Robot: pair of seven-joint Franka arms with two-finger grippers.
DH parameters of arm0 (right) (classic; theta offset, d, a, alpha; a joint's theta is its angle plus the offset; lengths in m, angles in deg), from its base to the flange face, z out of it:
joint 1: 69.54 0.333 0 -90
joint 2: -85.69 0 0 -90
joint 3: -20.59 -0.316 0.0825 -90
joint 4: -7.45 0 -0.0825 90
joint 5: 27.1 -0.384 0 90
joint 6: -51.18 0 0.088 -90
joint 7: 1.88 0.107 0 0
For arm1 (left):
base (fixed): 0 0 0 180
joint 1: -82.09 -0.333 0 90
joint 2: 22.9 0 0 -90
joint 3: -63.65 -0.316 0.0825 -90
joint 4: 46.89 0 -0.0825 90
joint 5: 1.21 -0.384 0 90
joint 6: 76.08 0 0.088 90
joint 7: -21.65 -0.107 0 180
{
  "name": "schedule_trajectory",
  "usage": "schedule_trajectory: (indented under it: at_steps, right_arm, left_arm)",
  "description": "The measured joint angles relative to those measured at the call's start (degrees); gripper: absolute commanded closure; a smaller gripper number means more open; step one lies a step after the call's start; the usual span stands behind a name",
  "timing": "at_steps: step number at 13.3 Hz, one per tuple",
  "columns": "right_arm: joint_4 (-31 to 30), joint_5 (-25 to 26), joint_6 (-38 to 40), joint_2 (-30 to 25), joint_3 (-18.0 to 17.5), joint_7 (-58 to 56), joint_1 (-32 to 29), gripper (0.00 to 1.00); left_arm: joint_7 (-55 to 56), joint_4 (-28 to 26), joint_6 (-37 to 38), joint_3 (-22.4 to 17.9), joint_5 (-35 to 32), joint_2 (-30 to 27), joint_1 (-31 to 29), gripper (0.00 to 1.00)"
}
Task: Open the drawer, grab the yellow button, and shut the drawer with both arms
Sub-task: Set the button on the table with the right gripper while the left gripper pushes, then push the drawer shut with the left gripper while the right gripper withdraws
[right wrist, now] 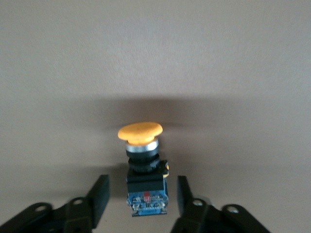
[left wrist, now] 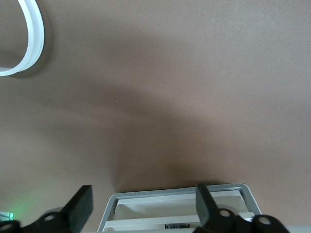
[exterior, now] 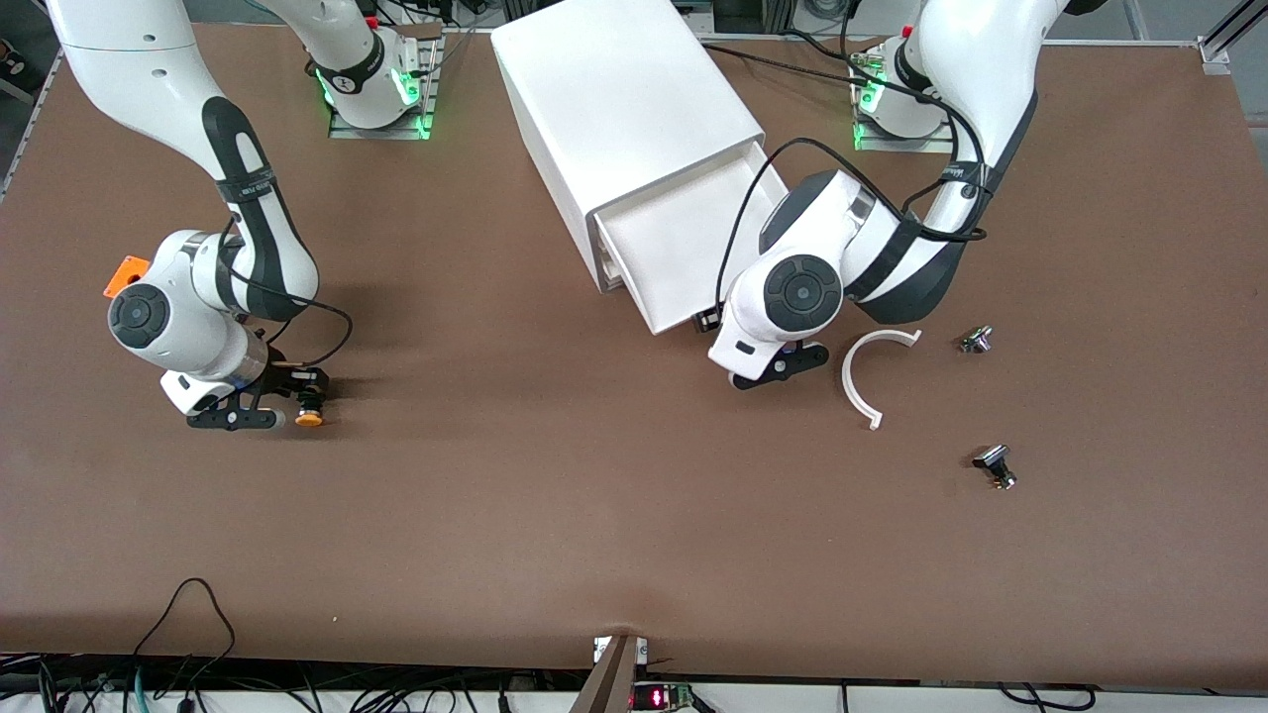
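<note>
Your drawer (exterior: 684,253) at upper centre stands pulled out, its tray bare. Left gripper (exterior: 771,368) hangs released before it; right gripper (right wrist: 138,200), lower-left, straddles the button (right wrist: 143,162), released.

Drawer (exterior: 684,248): top white tray of white cabinet, pulled out, nothing visible inside. Button (exterior: 309,408): orange cap, black body, blue base, lying on its side on brown surface toward right arm's end, well apart from drawer.
</note>
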Motion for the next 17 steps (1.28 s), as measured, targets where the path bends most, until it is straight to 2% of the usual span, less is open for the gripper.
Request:
schedule_trajectory:
  at_steps: [4, 7, 11, 15, 17]
  right_arm:
    - [3.03, 0.00, 2.81, -3.32, -0.24, -0.09, 0.29, 0.01]
    - [4.13, 0.03, 7.91, -9.31, -0.80, -1.09, 0.66, 0.01]
    - [4.22, 0.28, 17.09, -17.27, -1.07, -1.44, 2.06, 0.01]
    - [5.14, 5.97, 27.90, -24.79, -1.02, 1.65, 2.09, 0.01]
    - [5.17, 7.65, 30.23, -27.81, -1.10, 2.99, 2.75, 0.01]
  left_arm:
    - [0.42, -4.13, -0.32, 0.80, 0.56, -3.32, -0.05, 0.04]
    - [0.71, -9.46, -2.30, 1.09, 3.56, -7.03, -0.06, 0.04]
    - [1.93, -13.07, -5.43, 3.70, 3.97, -7.72, 0.05, 0.03]
    - [3.71, -15.58, -9.36, 5.48, 4.48, -7.94, -0.08, 0.04]
    - [5.98, -15.99, -9.38, 7.66, 4.48, -8.23, -0.05, 0.03]
